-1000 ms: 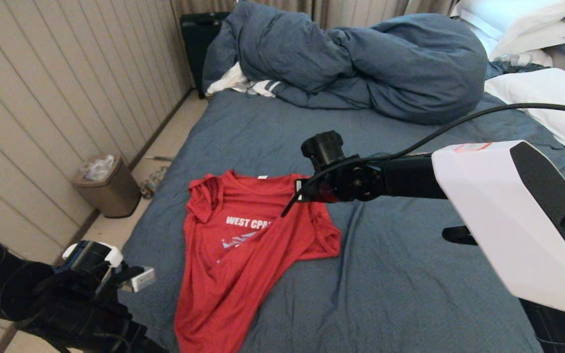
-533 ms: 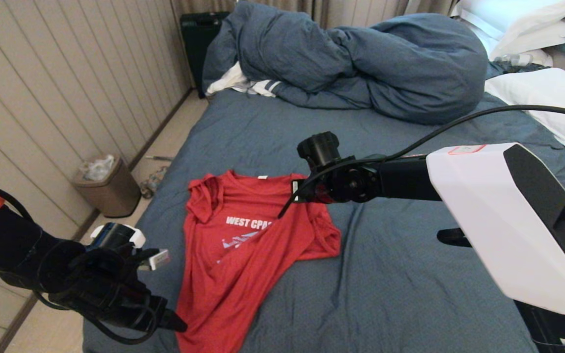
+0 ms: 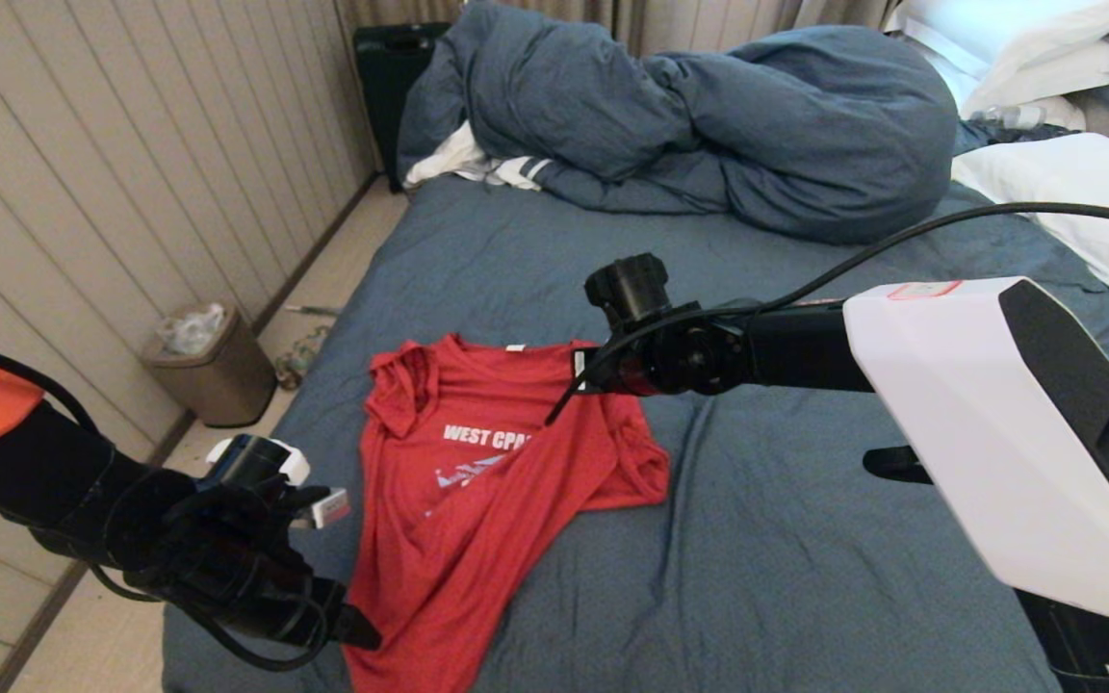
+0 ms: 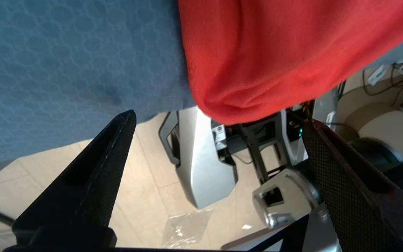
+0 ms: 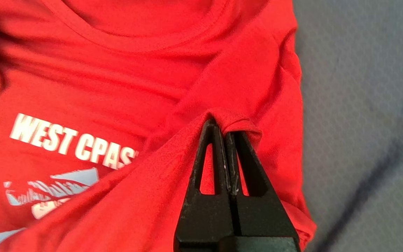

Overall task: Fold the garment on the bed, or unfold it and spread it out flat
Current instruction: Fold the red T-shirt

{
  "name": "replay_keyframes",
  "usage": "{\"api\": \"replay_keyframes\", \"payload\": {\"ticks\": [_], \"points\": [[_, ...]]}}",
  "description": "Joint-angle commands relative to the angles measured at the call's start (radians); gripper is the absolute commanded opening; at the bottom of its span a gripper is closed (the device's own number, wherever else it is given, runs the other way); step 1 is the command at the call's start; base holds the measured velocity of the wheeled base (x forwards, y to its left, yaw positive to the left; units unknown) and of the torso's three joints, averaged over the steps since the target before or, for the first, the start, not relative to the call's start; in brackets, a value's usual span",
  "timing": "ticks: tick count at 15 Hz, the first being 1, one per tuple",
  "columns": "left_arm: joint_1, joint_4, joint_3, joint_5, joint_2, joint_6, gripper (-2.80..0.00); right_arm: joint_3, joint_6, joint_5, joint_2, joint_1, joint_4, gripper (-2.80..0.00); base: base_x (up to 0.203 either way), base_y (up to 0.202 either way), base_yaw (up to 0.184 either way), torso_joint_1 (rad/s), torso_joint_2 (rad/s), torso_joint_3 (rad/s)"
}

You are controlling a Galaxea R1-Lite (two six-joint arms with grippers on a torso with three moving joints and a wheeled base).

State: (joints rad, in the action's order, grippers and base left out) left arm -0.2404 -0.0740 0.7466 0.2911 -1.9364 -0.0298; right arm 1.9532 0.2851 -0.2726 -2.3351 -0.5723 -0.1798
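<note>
Since a second ago, the left gripper (image 3: 348,626) has come forward from beside the bed toward the near bottom edge of the red T-shirt (image 3: 477,500), and its jaws have spread wide. In the left wrist view they stand far apart with nothing between them, just short of the shirt's hem, which droops over the bed's edge. The right gripper (image 5: 224,131) has not moved: its jaws are pressed together on a pinch of red cloth beside the collar, on the shirt's right shoulder side. The shirt lies rumpled on the blue-grey bed (image 3: 805,539), its near half twisted across the white lettering. The right pinch appears to anchor the top so the left can take the hem and pull it straight. A bunched duvet (image 3: 709,125) lies beyond.
</note>
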Motion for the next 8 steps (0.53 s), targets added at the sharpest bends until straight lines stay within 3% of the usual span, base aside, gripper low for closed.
{"api": "replay_keyframes", "payload": {"ticks": [1, 4, 8], "points": [[0.0, 0.001, 0.003, 0.003, -0.007, 0.004, 0.0, 0.004, 0.002, 0.001, 0.004, 0.0, 0.007, -2.8, 0.0, 0.0, 0.0, 0.0, 0.0, 0.0], [0.015, 0.002, 0.001, 0.009, 0.039, 0.011, 0.0, 0.006, -0.004, 0.008, 0.019, -0.009, 0.089, -2.8, 0.0, 0.0, 0.0, 0.0, 0.0, 0.0], [0.023, 0.0, 0.007, 0.013, 0.138, 0.087, 0.0, 0.004, -0.004, 0.009, 0.019, 0.029, 0.176, -2.8, 0.0, 0.0, 0.0, 0.0, 0.0, 0.0]]}}
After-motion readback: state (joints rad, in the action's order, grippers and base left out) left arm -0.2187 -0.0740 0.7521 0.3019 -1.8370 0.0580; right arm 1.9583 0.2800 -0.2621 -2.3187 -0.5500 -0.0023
